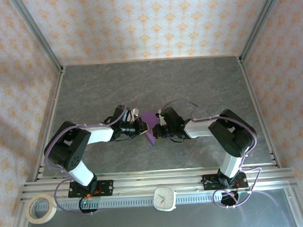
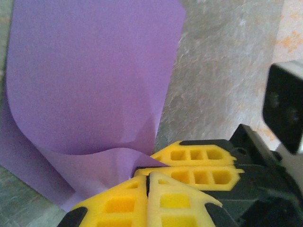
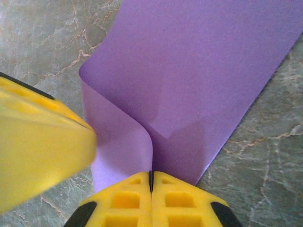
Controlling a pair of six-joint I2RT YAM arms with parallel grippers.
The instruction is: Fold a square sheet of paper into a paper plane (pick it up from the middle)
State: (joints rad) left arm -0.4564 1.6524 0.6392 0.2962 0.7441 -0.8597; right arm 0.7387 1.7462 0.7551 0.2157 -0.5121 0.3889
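The purple square sheet of paper (image 1: 150, 128) lies on the middle of the table between both grippers, bent into a loose curl and not creased flat. My right gripper (image 3: 151, 174) is shut on it, and both layers of the paper (image 3: 199, 75) run into its slit. My left gripper (image 2: 148, 176) is shut too, its tips at the edge of the curled flap (image 2: 94, 175). The right gripper's yellow fingers (image 2: 199, 155) cross just behind those tips. In the top view the left gripper (image 1: 141, 127) and right gripper (image 1: 161, 128) nearly touch. No paper plane shape shows.
Grey marbled table (image 1: 155, 83) stretches behind and to both sides of the arms, walled by patterned panels. A tape roll (image 1: 41, 209) and a white square clock (image 1: 165, 198) sit by the metal rail at the near edge.
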